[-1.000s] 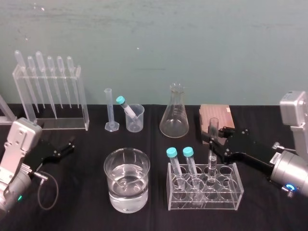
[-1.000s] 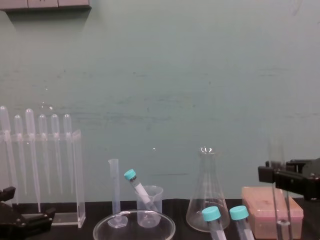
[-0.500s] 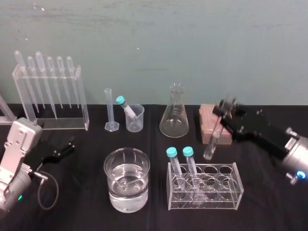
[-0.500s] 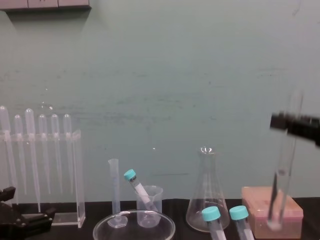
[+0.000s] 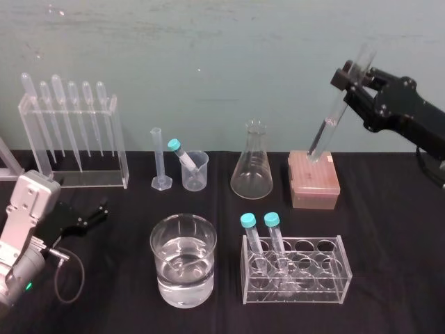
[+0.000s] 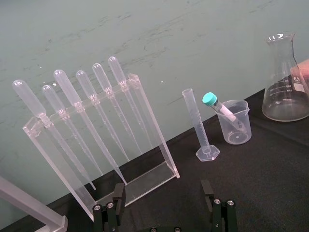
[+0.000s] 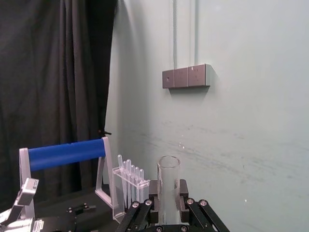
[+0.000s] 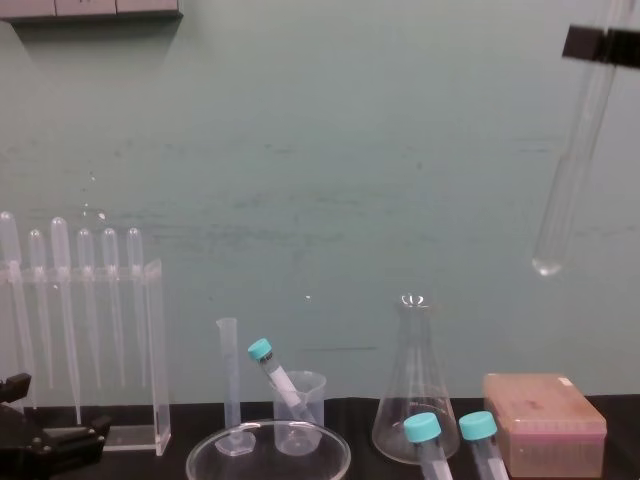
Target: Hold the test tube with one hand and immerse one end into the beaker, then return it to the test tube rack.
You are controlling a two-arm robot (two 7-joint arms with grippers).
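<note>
– Test tube (image 5: 332, 115): where is it at this moment?
– High at the right of the scene, clear of the table (image 5: 389, 243). The right gripper (image 5: 350, 78) is clamped on it just under the open rim. The glass hangs tilted, rim up and to the right, rounded end down and to the left.
– What lies beneath it?
– From the chest camera, the rounded end hangs well above a pink box (image 8: 545, 420), to the right of the flask (image 8: 413, 400). The rack (image 5: 341, 268) sits nearer the robot, with two capped tubes (image 5: 248, 221) in its left-hand holes.
– And the beaker?
– The beaker (image 5: 183, 261) stands on the table just left of the rack. It is roughly half full of clear liquid and well apart from the tube.
– The other arm?
– The left gripper (image 5: 94, 214) sits low at the table's left edge, its fingers spread with nothing between them. Its wrist camera looks across at the pipette stand (image 6: 153, 126), a cylinder (image 6: 198, 123) and a small cup (image 6: 235, 126) holding one more capped tube.
</note>
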